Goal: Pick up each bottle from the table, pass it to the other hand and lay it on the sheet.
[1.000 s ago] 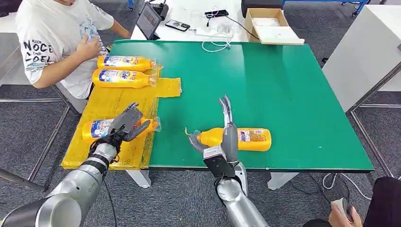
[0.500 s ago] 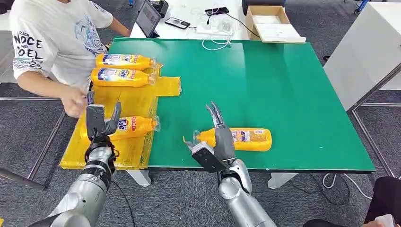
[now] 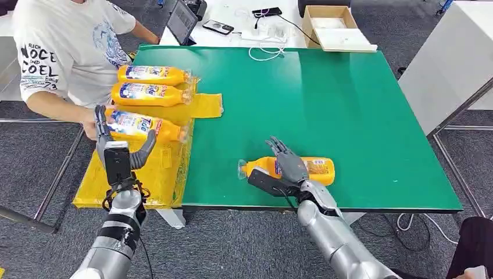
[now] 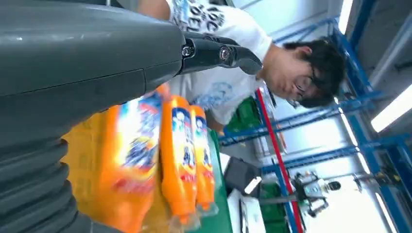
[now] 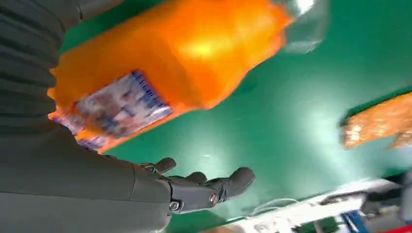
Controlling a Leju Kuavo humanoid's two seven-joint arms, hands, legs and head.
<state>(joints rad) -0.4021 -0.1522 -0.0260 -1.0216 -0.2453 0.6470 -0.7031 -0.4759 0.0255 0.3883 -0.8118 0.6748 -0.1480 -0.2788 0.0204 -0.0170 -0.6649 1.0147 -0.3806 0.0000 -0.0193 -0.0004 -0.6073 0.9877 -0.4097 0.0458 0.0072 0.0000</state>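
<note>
Moved by a person's hand (image 3: 90, 129), the third bottle (image 3: 142, 126) now lies higher on the yellow sheet (image 3: 154, 174). "Tide" is read on one label. The left hand (image 3: 119, 150) is raised, spread, empty. The right hand (image 3: 285, 170) is laid, fingers apart, over the bottle on the green table (image 3: 302, 168).

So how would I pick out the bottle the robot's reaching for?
Find the green table. On its bare green near edge, away from the yellow sheet, one orange bottle lies on its side under the right hand. The other three bottles lie on the sheet.
</note>
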